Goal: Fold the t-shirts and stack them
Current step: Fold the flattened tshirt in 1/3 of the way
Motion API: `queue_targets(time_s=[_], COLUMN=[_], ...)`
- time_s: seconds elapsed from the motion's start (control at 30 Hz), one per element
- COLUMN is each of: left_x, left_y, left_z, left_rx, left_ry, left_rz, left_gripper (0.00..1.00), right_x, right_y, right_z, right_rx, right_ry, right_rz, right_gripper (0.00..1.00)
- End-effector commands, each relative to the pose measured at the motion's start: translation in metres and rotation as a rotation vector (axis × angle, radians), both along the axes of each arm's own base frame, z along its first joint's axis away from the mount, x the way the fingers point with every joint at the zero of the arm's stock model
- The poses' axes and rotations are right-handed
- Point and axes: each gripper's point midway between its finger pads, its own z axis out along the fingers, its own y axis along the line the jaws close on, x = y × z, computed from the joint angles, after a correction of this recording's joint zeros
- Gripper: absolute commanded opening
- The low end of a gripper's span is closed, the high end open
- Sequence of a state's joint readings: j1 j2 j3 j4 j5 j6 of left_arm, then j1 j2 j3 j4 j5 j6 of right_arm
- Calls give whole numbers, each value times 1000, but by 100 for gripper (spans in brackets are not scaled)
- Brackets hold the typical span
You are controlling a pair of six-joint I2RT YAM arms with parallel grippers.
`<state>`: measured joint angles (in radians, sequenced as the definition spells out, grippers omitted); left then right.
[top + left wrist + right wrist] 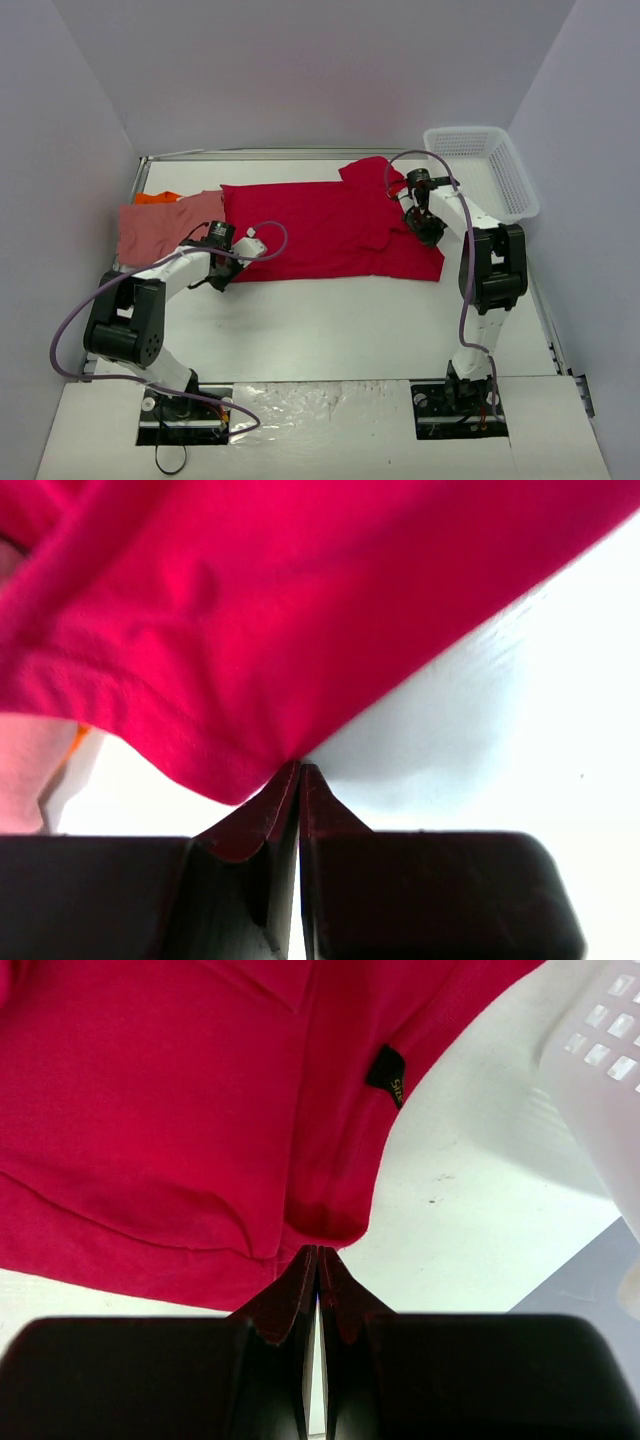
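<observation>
Top external view: the red t-shirt (320,225) lies spread across the middle of the white table (330,325), its long side running from 9 to 3 o'clock. It is mostly flat, with one sleeve sticking out toward 12 o'clock and some cloth folded over itself at the 3 o'clock end. At its 9 o'clock edge the salmon pink t-shirt (160,228) lies rumpled and partly tucked under the red one. The orange t-shirt (158,197) shows only as a small strip past the pink one, toward 11 o'clock.

Left wrist view: the left gripper (300,770) has its fingers pressed together with barely a slit between them, pinching the red hem at a lower corner, and the cloth drapes away from the tips. Right wrist view: the right gripper (318,1252) is likewise closed on a rounded fold of red cloth, with a small black label (385,1075) nearby at 1 o'clock.

A white mesh basket (490,172) sits at the table's 2 o'clock corner. Plain pale grey-lilac walls (300,70) enclose three sides, and a crinkled silvery sheet (320,410) covers the near edge between the arm bases.
</observation>
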<state>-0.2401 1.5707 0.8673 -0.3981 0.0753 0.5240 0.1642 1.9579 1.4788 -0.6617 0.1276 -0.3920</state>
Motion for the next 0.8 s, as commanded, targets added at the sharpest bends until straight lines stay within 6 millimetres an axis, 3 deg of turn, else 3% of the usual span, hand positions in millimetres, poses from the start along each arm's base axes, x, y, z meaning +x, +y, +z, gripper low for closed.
queue_targets(time_s=[0.0, 0.37, 0.5, 0.57, 0.77], left_x=[-13, -10, -11, -10, -2], left_y=[13, 8, 4, 1, -4], left_z=[6, 19, 35, 47, 66], left_rx=[41, 0, -35, -58, -93], left_ry=[27, 3, -33, -71, -134], left_rz=[6, 11, 7, 3, 21], left_gripper=[2, 2, 2, 2, 2], right_x=[-9, -11, -15, -20, -50], right_y=[1, 1, 0, 2, -11], right_z=[4, -30, -26, -18, -12], right_rx=[3, 1, 4, 17, -32], right_ry=[25, 109, 109, 113, 175], right_rz=[14, 14, 21, 47, 77], right_gripper=[0, 0, 5, 15, 21])
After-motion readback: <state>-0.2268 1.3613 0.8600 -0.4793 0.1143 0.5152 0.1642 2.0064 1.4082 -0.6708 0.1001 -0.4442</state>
